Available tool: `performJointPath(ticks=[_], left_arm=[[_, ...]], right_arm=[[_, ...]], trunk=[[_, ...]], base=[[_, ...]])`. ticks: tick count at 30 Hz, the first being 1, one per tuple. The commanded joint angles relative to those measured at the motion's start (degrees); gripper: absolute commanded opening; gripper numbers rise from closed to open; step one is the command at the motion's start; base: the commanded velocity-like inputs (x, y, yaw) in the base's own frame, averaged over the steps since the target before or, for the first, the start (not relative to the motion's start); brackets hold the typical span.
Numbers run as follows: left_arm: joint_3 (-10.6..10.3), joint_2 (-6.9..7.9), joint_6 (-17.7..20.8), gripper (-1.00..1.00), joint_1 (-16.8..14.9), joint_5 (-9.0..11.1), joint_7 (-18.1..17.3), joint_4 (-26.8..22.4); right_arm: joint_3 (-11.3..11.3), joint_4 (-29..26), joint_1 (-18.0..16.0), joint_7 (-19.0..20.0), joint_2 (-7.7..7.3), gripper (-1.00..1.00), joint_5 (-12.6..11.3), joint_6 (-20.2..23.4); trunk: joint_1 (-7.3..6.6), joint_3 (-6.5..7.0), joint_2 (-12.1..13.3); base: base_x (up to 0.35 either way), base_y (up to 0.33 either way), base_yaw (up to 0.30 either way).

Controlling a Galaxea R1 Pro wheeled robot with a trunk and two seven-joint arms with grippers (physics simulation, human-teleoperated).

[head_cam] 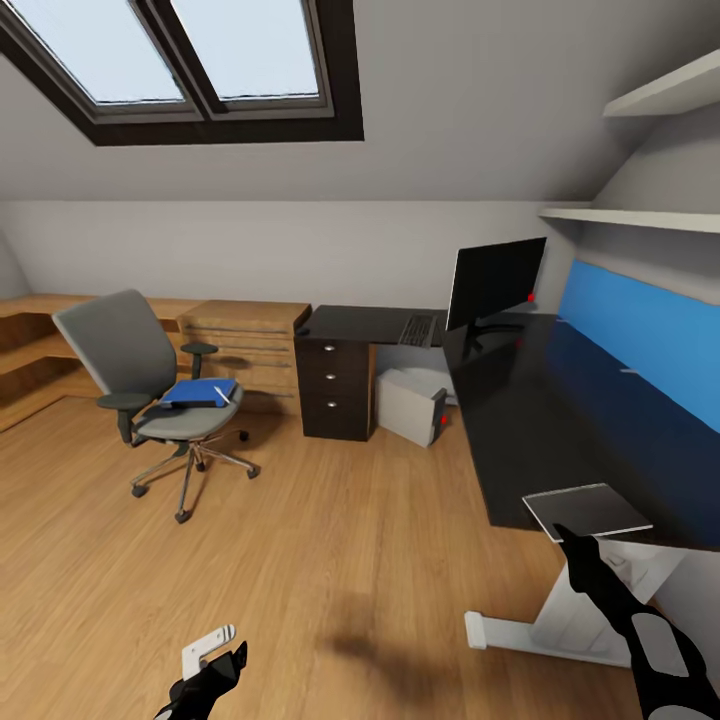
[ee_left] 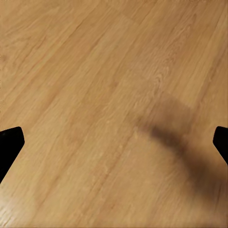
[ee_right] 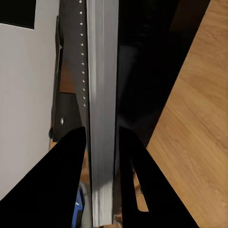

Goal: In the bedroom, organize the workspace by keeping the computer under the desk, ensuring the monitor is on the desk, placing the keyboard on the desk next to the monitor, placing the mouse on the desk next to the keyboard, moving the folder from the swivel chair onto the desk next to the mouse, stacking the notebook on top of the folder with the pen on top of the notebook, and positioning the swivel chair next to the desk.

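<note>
Right jaws (head_cam: 562, 533) at lower right of the head frame were clenched on the notebook (head_cam: 587, 510), gripping its near edge; the pad was held flat just above the near end of the black counter (head_cam: 560, 420), overhanging the edge a little. In the right wrist frame the notebook (ee_right: 102, 109) ran edge-on straight between the two black fingers (ee_right: 61, 175), both pressed against it.

Left jaws (head_cam: 215, 665) at bottom left of the head frame hung over bare wood floor (head_cam: 330, 570), released: in the left wrist frame the fingertips (ee_left: 8, 145) sat wide apart at the frame edges with only floor (ee_left: 109, 95) and a shadow between them.

Swivel chair (head_cam: 150, 390) stood at middle left, well apart from the counter, with the blue folder (head_cam: 200, 391) lying on its seat. A thin white stick on the folder's right edge might be the pen; too small to tell. Monitor (head_cam: 495, 283) stood upright on the counter's far corner, keyboard (head_cam: 418, 330) just left of it on the counter. Computer (head_cam: 412, 405) sat on the floor under the counter, beside the black drawer unit (head_cam: 335, 388). Wooden drawer chest (head_cam: 245, 345) stood behind the chair. Blue wall panel (head_cam: 640, 340) ran along the right wall, shelves (head_cam: 640, 215) above it, skylights (head_cam: 180, 60) at upper left.
</note>
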Motion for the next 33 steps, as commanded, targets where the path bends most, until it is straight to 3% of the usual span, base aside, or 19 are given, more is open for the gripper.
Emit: performJointPath(ticks=[1, 17, 21, 33], left_arm=[[-0.4, 0.05, -0.2, 1.00, 0.0, 0.3, 0.4, 0.0], [-0.4, 0.01, -0.2, 1.00, 0.0, 0.3, 0.4, 0.0], [-0.4, -0.02, -0.2, 1.00, 0.0, 0.3, 0.4, 0.0], [-0.4, -0.09, -0.2, 1.00, 0.0, 0.3, 0.4, 0.0]], right_arm=[[-0.2, 0.0, -0.1, 0.1, 0.03, -1.00, -0.2, 0.5], [0.5, -0.2, -0.1, 0.1, -0.10, -1.00, -0.1, 0.6], [3.1, -0.5, -0.1, 0.1, -0.25, -1.00, 0.1, 0.6], [14.9, -1.6, -0.1, 1.8, -1.65, -1.00, 2.1, 2.2]], trunk=[[-0.23, 0.13, 0.4], [-3.74, 3.00, 6.8], [-4.62, 3.72, 8.4], [-7.26, 5.87, 13.2]], base=[[0.000, 0.000, 0.000], [0.000, 0.000, 0.000], [0.000, 0.000, 0.000], [0.000, 0.000, 0.000]])
